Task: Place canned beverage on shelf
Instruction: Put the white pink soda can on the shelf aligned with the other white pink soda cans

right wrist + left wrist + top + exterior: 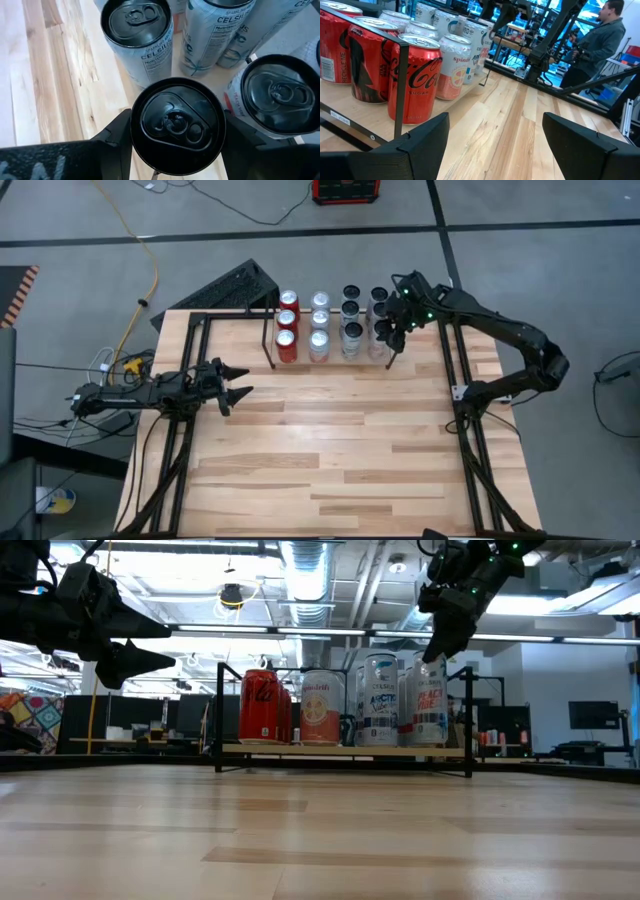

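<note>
Over the left edge of the pale wooden plank table, nearer than the cans, the left gripper hangs above the boards with its two dark fingers spread apart and nothing between them, pointing toward the right. Farther back, the low rack of thin black metal rods stands across the far part of the table, its upright end loops at either side. It bears four rows of cans running near to far: red cola cans at the left, then white cans with an orange fruit print, then white-and-silver tall cans with blue lettering, and at the right end white tall cans with red lettering. Above that right-hand row the right gripper comes down from overhead, its fingers set on either side of the dark lid of a tall slim can with a black top but not yet closed on it, so it is not yet grasping that can. This can stands upright in the rack's rightmost row, close beside other black-topped cans. Beyond the table, a person in a grey top stands in the room.
</note>
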Robot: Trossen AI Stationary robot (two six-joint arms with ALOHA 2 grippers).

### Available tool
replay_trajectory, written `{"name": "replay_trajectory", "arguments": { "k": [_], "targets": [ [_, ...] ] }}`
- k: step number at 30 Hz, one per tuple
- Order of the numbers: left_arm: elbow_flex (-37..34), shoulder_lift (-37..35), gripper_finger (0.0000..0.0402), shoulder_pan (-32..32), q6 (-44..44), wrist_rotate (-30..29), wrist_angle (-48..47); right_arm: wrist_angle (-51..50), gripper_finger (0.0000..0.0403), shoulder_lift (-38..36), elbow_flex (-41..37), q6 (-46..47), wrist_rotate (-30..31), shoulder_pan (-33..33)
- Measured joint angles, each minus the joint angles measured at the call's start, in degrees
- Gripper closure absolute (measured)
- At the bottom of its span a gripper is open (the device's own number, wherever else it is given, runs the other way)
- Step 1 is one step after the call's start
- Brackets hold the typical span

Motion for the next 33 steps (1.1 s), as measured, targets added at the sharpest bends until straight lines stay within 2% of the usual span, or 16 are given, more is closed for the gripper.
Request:
{"name": "replay_trajectory", "arguments": {
  "k": [17, 33],
  "targets": [
    [0.0, 0.0, 0.0095, 0.0, 0.0, 0.0, 0.0, 1.9, 0.0192, -0.3, -3.0, 0.1, -0.3, 0.0],
    [0.0, 0.0, 0.0095, 0.0, 0.0, 0.0, 0.0, 1.7, 0.0071, -0.2, -3.2, 0.5, 0.3, 0.3]
  ]
}}
